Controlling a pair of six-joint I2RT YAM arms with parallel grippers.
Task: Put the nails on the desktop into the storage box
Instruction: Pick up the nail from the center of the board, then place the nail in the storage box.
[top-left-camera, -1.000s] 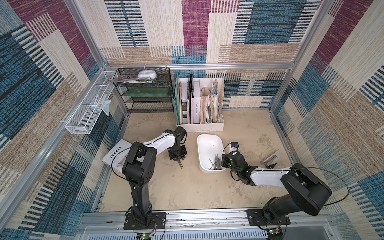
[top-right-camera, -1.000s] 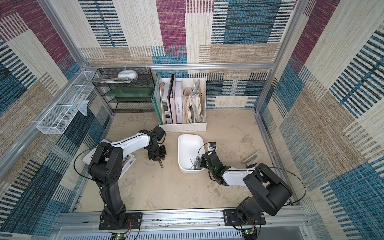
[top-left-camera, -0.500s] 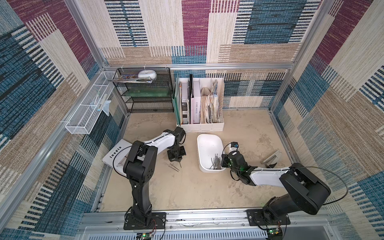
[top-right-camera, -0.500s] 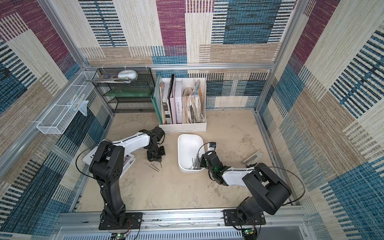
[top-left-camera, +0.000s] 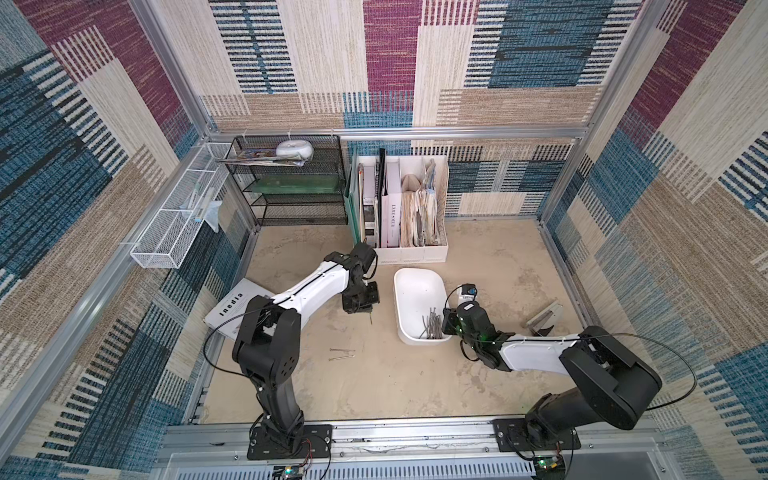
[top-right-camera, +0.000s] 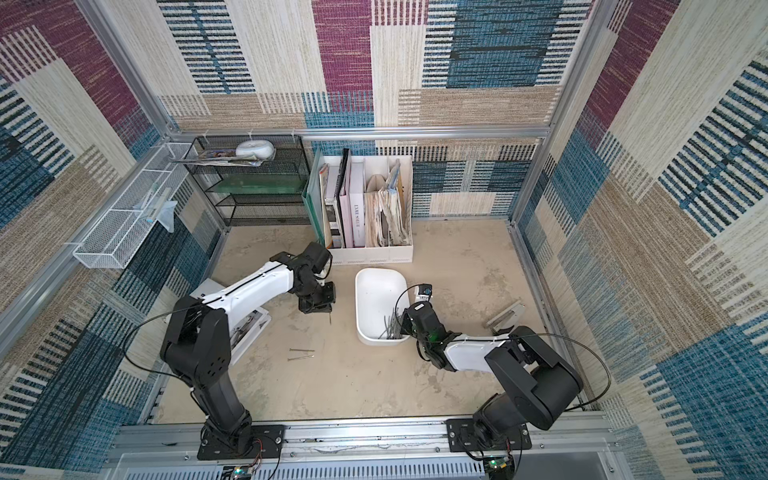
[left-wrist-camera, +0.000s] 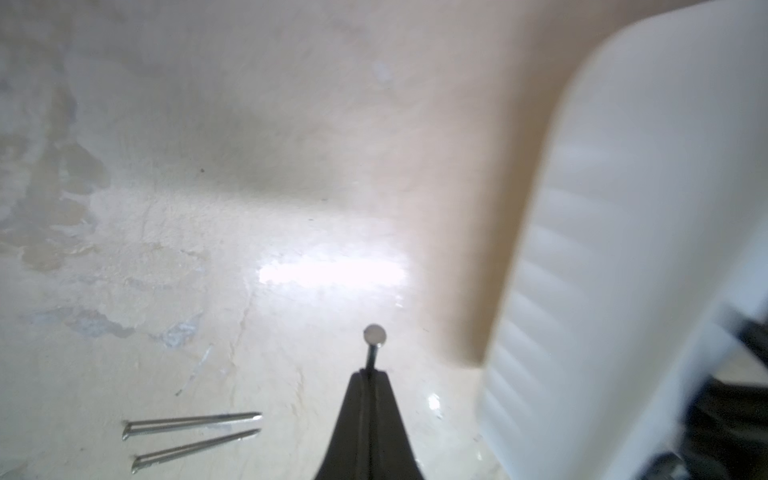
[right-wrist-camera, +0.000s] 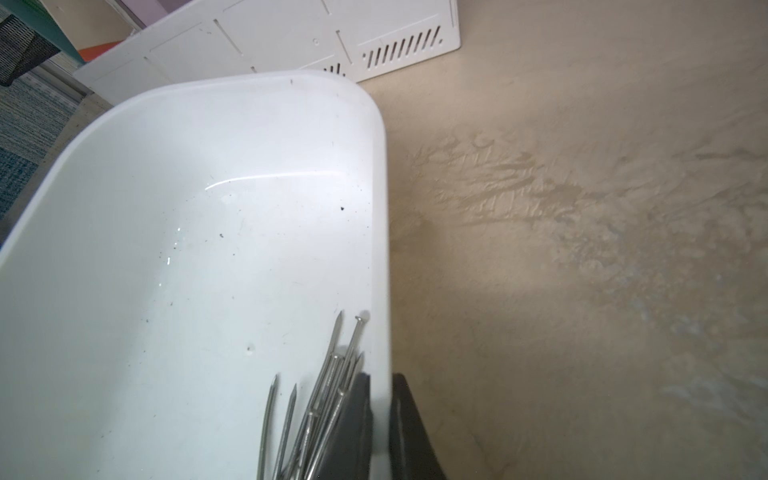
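Closed on one thin grey metal nail (left-wrist-camera: 374, 336) jutting past its tips, the left gripper (left-wrist-camera: 369, 374) hangs just left of the white plastic storage box (top-left-camera: 415, 291), mid beige desktop (top-left-camera: 415, 374), whose wall the right gripper (right-wrist-camera: 380, 377) clamps.

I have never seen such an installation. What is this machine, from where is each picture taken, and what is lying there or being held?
These are two robot arms mounted at the near edge of a desktop, each ending in a two-finger gripper. Two pictures come from a camera head above, looking down on everything; the two others come from small cameras on the wrists. The left gripper is shut on one nail, head outward. The right gripper pinches the wall of the white storage box, where a bundle of nails lies. Two loose nails lie on the desktop. A stapler lies near the right wall, and a file holder stands at the back.
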